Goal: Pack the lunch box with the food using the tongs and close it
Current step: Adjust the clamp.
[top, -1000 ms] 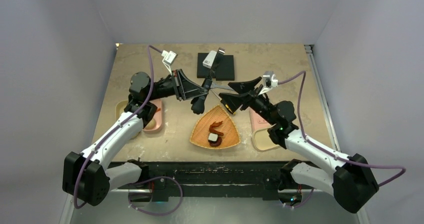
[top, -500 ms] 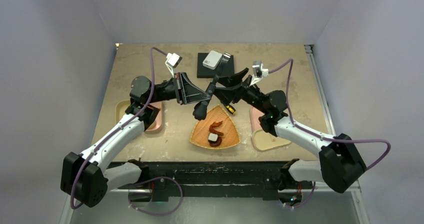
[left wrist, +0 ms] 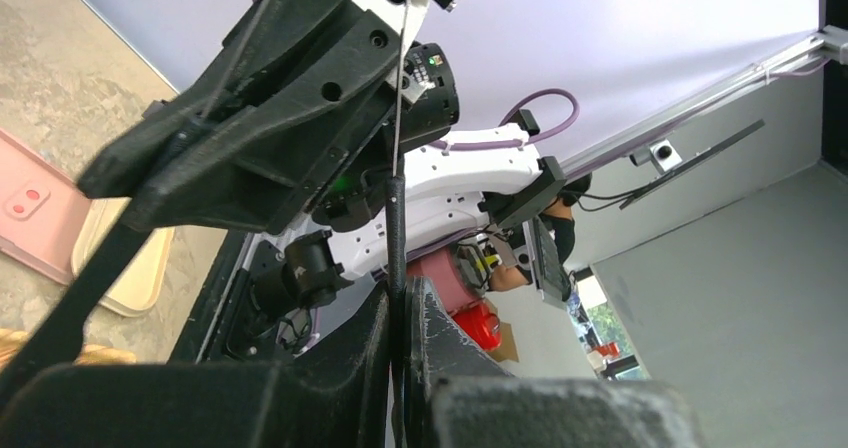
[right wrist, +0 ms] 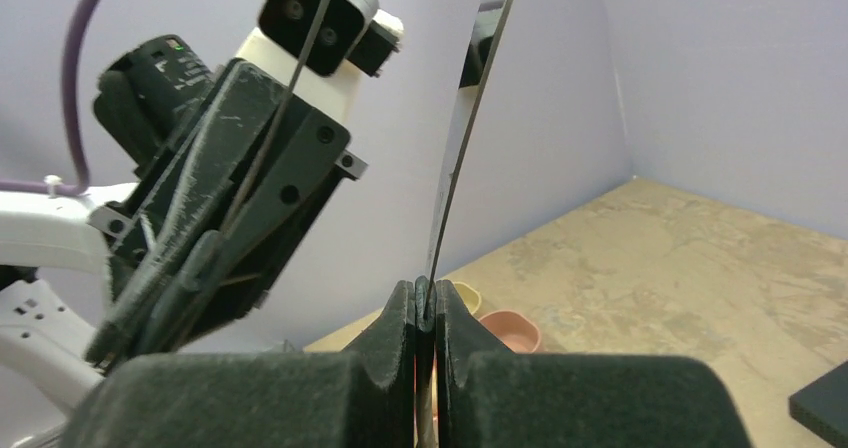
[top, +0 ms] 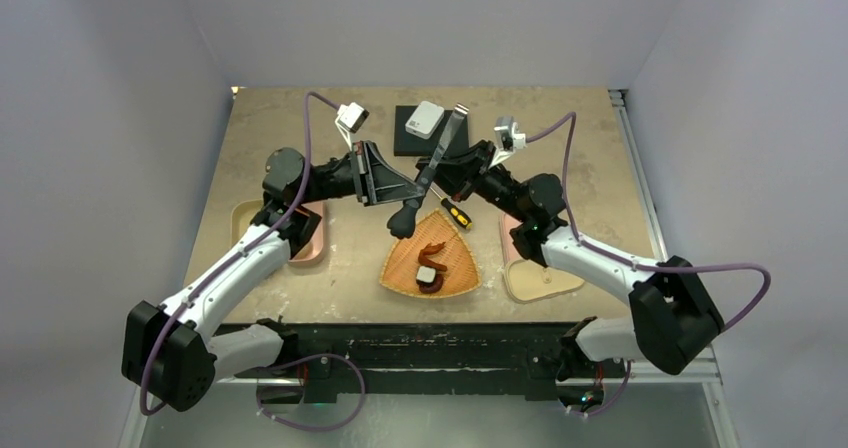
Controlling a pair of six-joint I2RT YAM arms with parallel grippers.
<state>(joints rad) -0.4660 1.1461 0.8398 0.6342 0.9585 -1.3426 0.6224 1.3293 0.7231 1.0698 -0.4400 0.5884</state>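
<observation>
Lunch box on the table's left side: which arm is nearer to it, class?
Left. The left arm crosses over the lunch box, covering part of it; the right arm is far across the table, beyond the food tray.

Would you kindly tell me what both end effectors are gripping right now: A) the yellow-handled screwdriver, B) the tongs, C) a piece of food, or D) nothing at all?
B: the wrist views show the left end effector and the right end effector each shut on the thin tongs, held up between the two arms.
</observation>
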